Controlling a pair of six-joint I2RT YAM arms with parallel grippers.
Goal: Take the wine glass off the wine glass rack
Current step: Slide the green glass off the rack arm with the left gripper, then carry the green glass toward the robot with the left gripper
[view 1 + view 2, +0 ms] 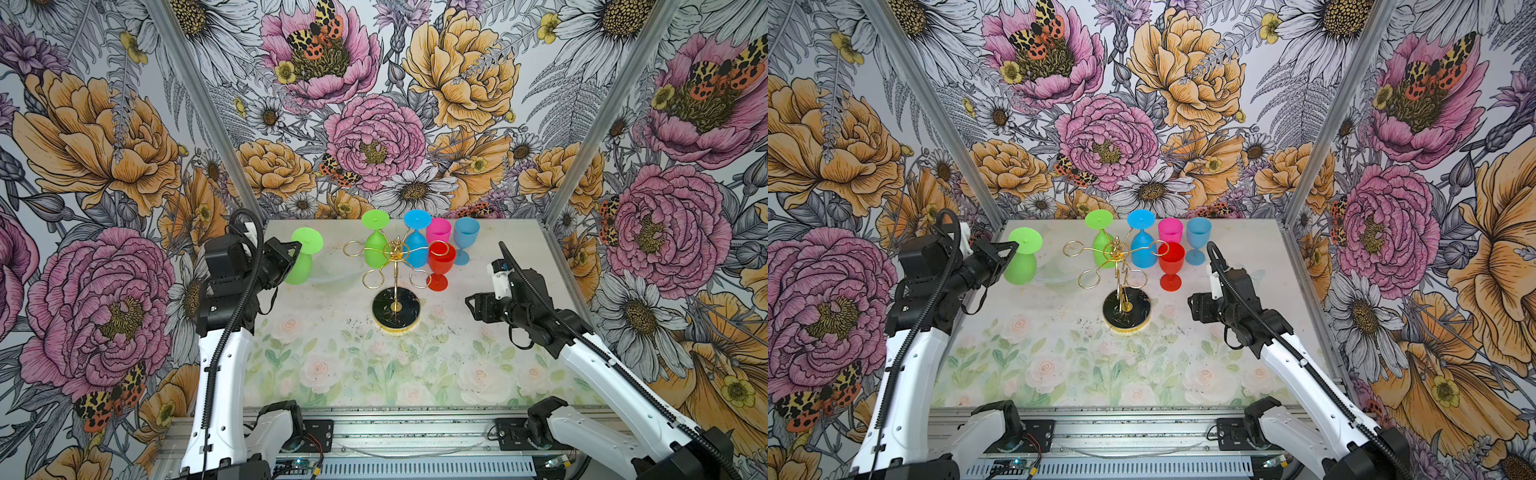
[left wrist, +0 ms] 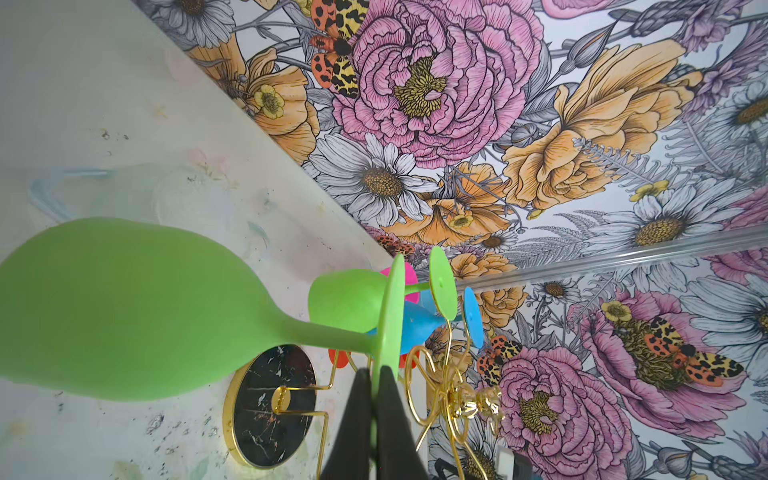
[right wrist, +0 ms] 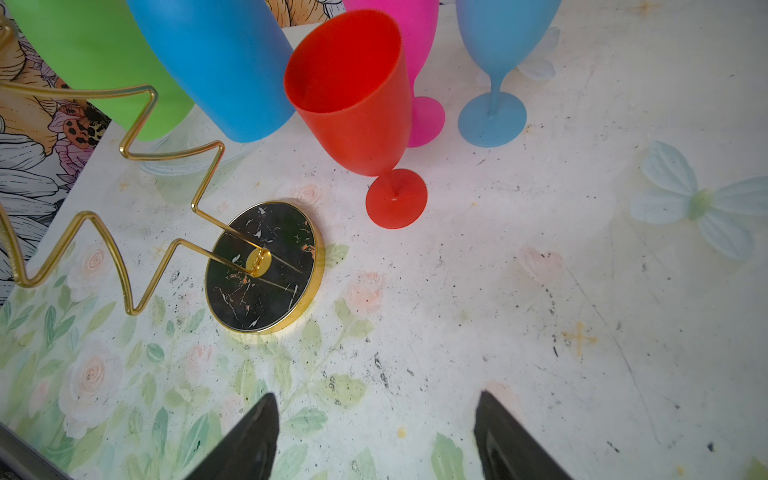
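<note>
**Rack.** Thin gold wire wine glass rack (image 1: 396,311) with curled hook arms, a central pole and a round black marbled base. Upright at mid-counter in both top views (image 1: 1126,311). Base and zigzag wire also in the right wrist view (image 3: 266,266).

**Held glass.** Lime-green frosted plastic wine glass (image 1: 300,268), inverted with the round foot up and the bowl down. Off the rack, on the left arm's side of it, apart from the nearest hook loop and touching no wire (image 1: 1020,268). The bowl rim is clear of the counter.

**Left tool** (image 1: 297,246). Clenched on the edge of that glass's foot disc. In the left wrist view (image 2: 377,399), black fingers (image 2: 357,415) pressed against opposite faces of the disc, with the stem and bowl (image 2: 124,307) lying crosswise ahead.

**Right tool** (image 3: 377,397). Released, jaws spread wide, gripping nothing. Over bare counter on the right arm's side of the rack base, near the red glass (image 1: 469,303).

**On the rack.** Second green plastic wine glass (image 1: 376,251) and bright blue plastic wine glass (image 1: 417,251). Both hung upside down from the rear hook arms, side by side, feet uppermost.

**On the counter, upright.**
- Red plastic goblet (image 1: 441,259), just right of the rack.
- Pink plastic goblet (image 1: 438,229), behind the red one.
- Pale blue plastic goblet (image 1: 465,235), beside the pink one toward the right wall.

**Counter** (image 1: 332,374). Pastel rose-and-leaf print, scuffed, with dark specks around the rack base.
</note>
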